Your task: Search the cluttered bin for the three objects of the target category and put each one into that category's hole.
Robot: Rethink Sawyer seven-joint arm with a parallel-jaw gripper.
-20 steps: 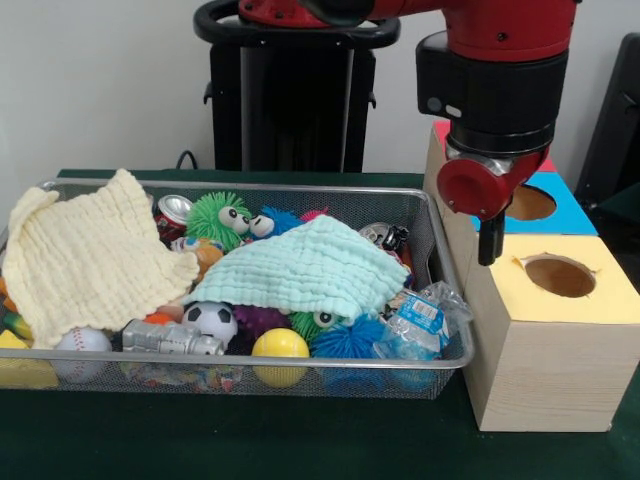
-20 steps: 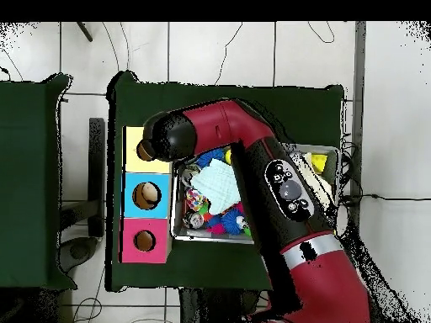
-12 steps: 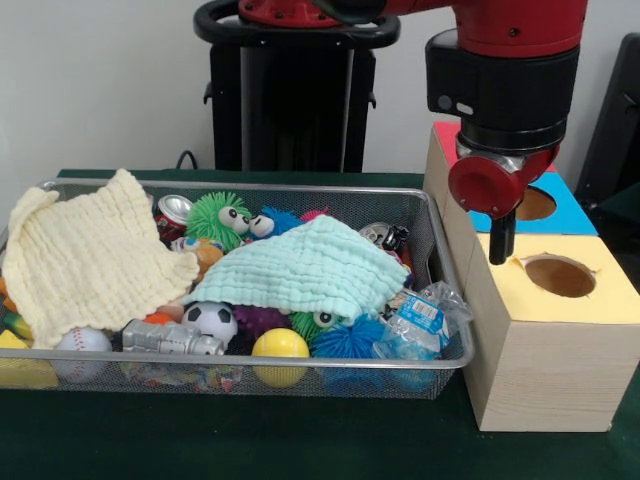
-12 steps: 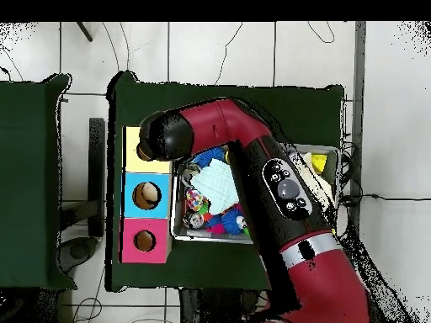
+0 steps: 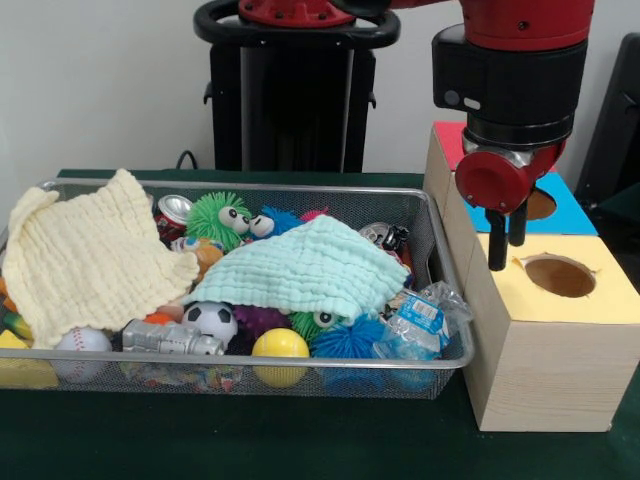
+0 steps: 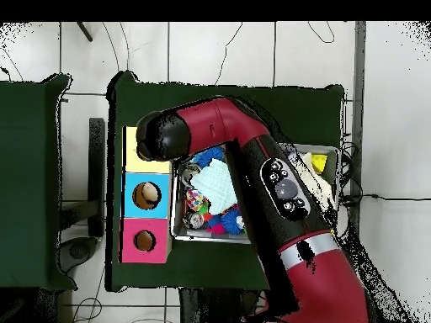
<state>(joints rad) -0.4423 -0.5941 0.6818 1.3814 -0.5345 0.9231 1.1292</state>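
Observation:
My gripper [image 5: 507, 255] hangs open and empty just above the yellow-topped wooden box [image 5: 556, 345], at the near-left rim of its round hole [image 5: 559, 276]. Beside the box stands the wire bin [image 5: 200, 357], full of clutter: a soccer ball [image 5: 211, 321], a yellow ball [image 5: 280, 345], a baseball [image 5: 82, 341], a green spiky toy with eyes [image 5: 218, 218], a soda can [image 5: 173, 211] and a crushed plastic bottle [image 5: 421, 318]. A mint cloth [image 5: 305, 266] and a yellow cloth [image 5: 85, 256] hide much of the contents. From overhead, the arm's wrist [image 6: 158, 137] covers the yellow box.
Behind the yellow box stand a blue-topped box [image 5: 566, 211] and a red-topped box [image 5: 445, 134], each with a hole; overhead they show as the blue box [image 6: 146, 195] and the red box [image 6: 144, 240]. A silver toy robot [image 5: 170, 340] lies at the bin's front.
The gripper has shifted only slightly over the yellow box. Its second finger now shows, and the two stand apart.

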